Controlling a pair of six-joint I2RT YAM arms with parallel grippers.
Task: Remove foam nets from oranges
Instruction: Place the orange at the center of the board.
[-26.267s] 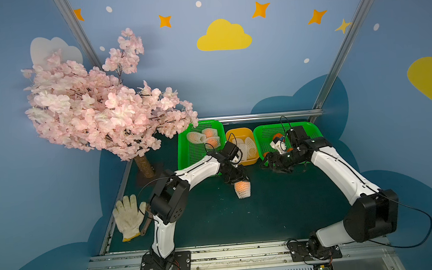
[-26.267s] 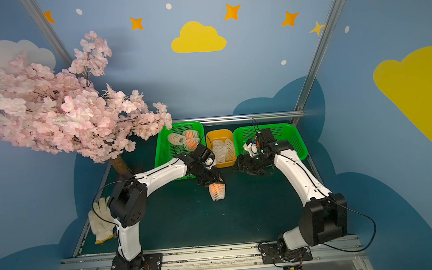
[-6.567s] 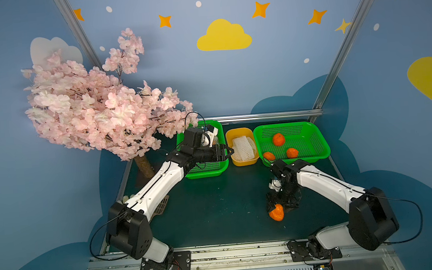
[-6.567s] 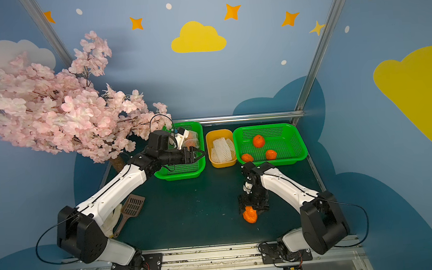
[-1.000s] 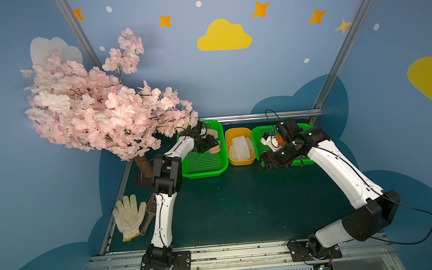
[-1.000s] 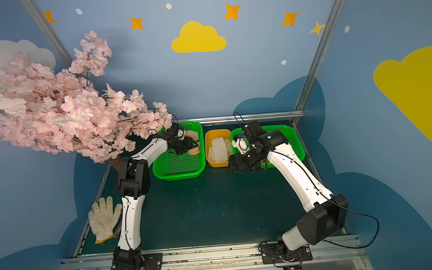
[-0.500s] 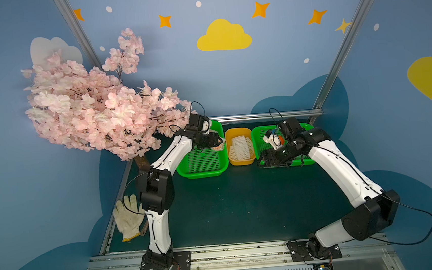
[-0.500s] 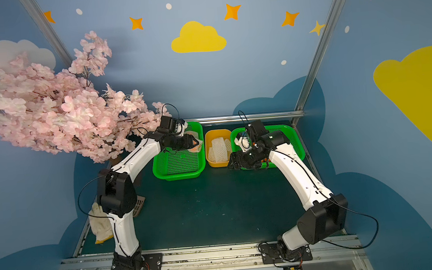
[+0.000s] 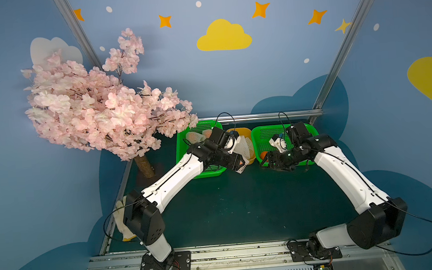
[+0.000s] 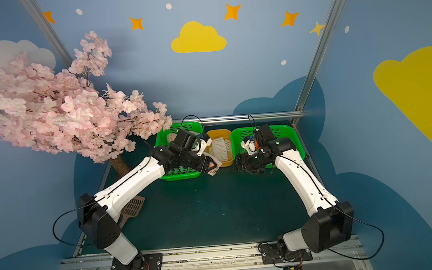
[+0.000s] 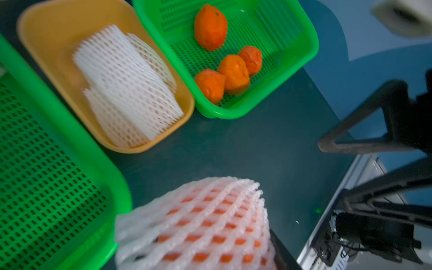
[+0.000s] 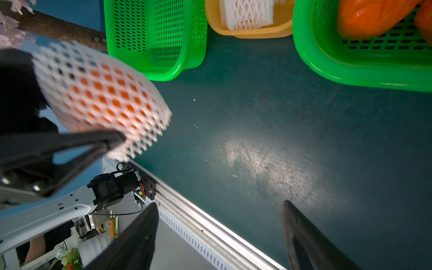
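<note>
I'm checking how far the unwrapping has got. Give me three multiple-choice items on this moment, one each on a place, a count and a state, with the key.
1. Where do the stripped foam nets lie?
A. in the yellow-orange tub
B. on the dark mat
C. on the glove

2. How many bare oranges lie in the green basket on the robot's right?
A. two
B. four
C. seven

3. What does the left gripper hold?
A. nothing
B. a bare orange
C. an orange still in its net

Key:
1 A, the white mesh sleeves are piled in the tub.
2 B, the left wrist view shows four unwrapped fruits there.
3 C, orange skin shows through the mesh it grips.
</note>
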